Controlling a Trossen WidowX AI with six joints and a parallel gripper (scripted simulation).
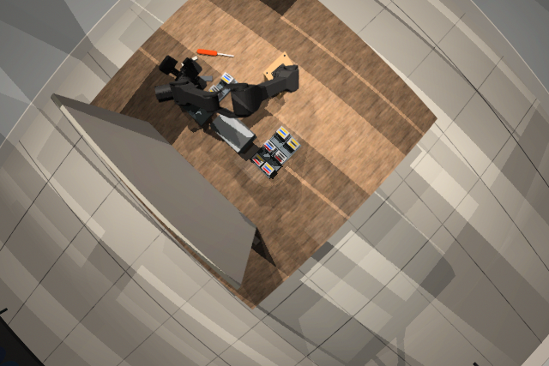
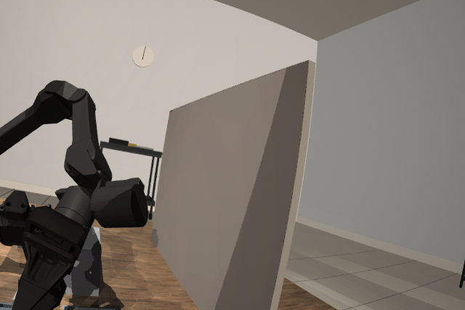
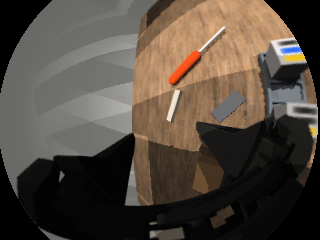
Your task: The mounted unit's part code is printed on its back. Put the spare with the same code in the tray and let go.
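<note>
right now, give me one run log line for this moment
pincer: open, holding nothing | position: beside screwdriver | spares: grouped, untouched | mounted unit: back code not readable | tray: no spare seen in it

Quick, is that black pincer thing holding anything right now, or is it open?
Pincer: open wide, holding nothing.

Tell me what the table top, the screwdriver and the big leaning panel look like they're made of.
Table top: looks like wood, matte, with grain streaks and plank-like bands of light and dark brown.
Screwdriver: orange handle, probably plastic given its flat bright colour; the thin pale shaft looks like metal, though it's too small to be sure.
Panel: plain grey-beige, smooth and matte, no grain; could be painted board, hard to say.
</note>
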